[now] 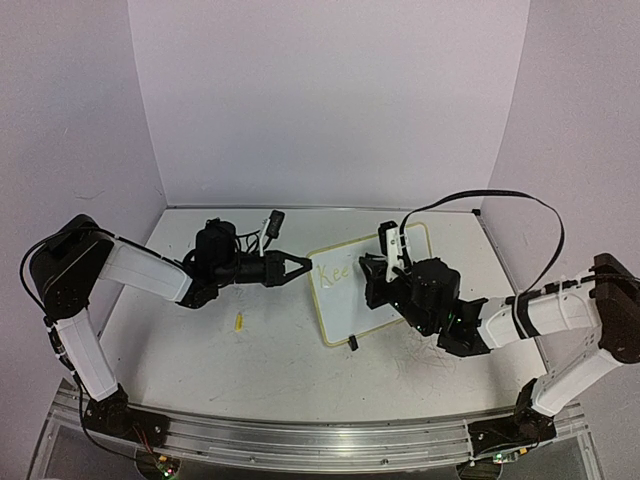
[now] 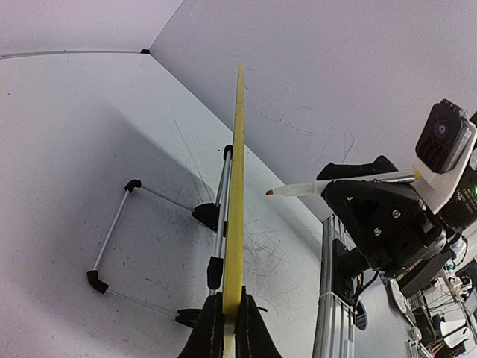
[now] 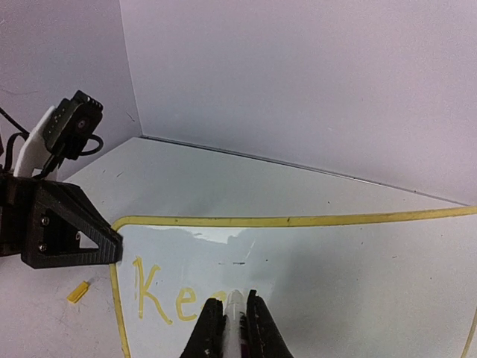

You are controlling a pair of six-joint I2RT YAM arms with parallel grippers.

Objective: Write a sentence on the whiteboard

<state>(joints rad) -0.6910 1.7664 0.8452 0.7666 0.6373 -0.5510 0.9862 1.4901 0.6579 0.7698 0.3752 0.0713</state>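
Our left tool (image 1: 303, 267) is pressed together on the left rim of the whiteboard (image 1: 345, 315), which stands propped on its wire stand (image 2: 206, 215) mid-tabletop (image 1: 250, 370). The right tool (image 3: 232, 330) pinches a marker (image 3: 235, 302) whose tip hovers a little off the board just after the yellow "Kee" of the sentence (image 3: 168, 294). We judge the board thin, stiff, light and slick, likely to skid or tip under pen pressure, so the bare rim, away from the lettering, is where to hold it.
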